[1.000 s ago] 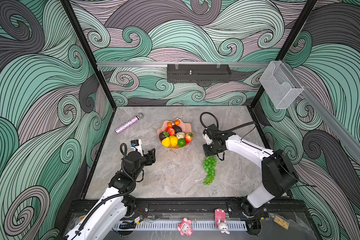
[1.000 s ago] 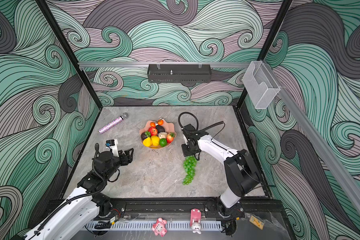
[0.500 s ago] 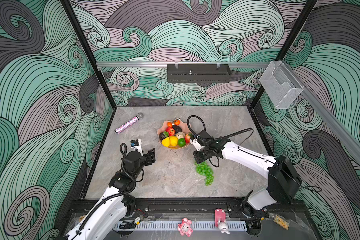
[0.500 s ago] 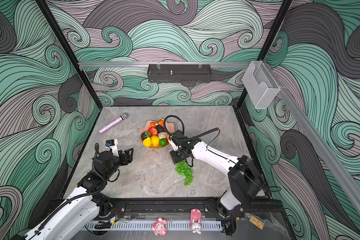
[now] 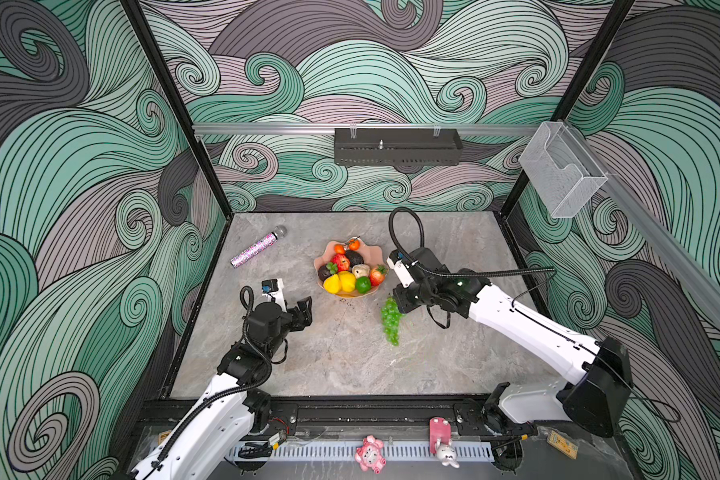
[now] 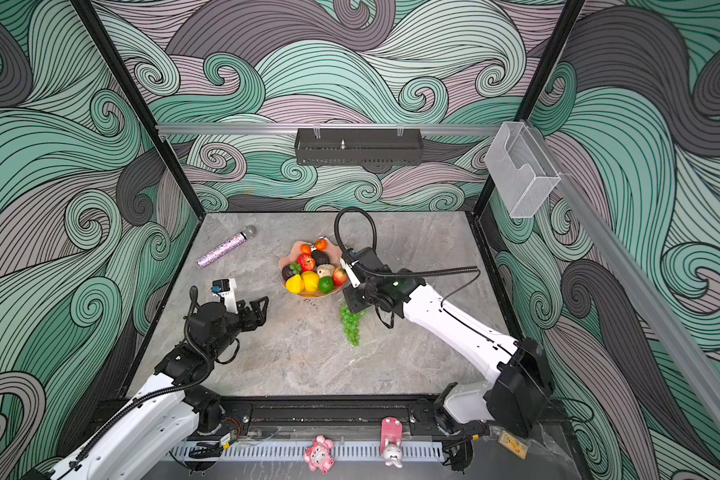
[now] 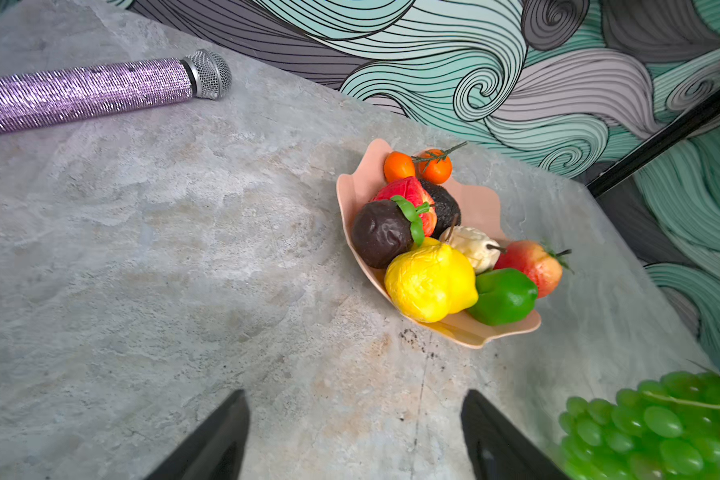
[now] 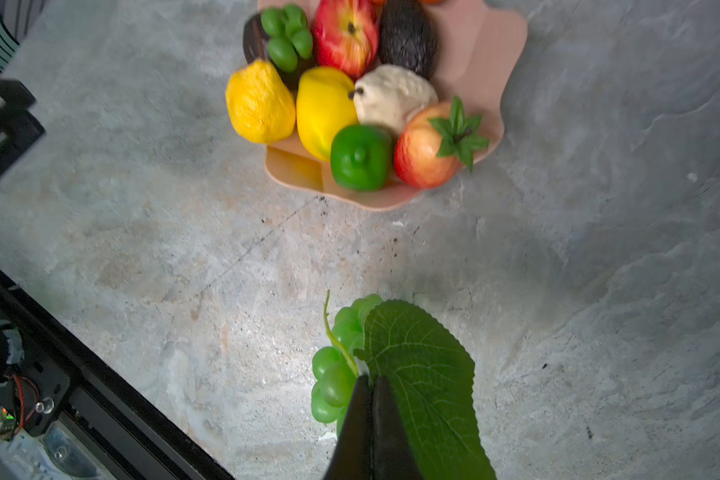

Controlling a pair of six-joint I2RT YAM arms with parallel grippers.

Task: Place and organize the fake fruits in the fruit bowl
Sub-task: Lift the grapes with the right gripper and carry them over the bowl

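A: What is held in the shallow salmon-pink scalloped glossy bowl (image 7: 481, 208)?
B: Orange tangerines (image 7: 433, 170), a red apple (image 8: 346, 37), a yellow lemon (image 8: 258, 104), a cream pear (image 8: 391, 95) and a green lime (image 8: 360, 158) are piled inside.
A: The bunch of green plastic grapes (image 5: 390, 320)?
B: Found outside, just beside the bowl's near right rim, gripped at the stem by the clenched right gripper (image 8: 370, 382). The left gripper (image 7: 354, 403) is spread, empty, well left of the bowl.

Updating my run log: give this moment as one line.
right tool: shut on grapes | grapes: outside bowl | left tool: open, empty | bowl: other fruit inside
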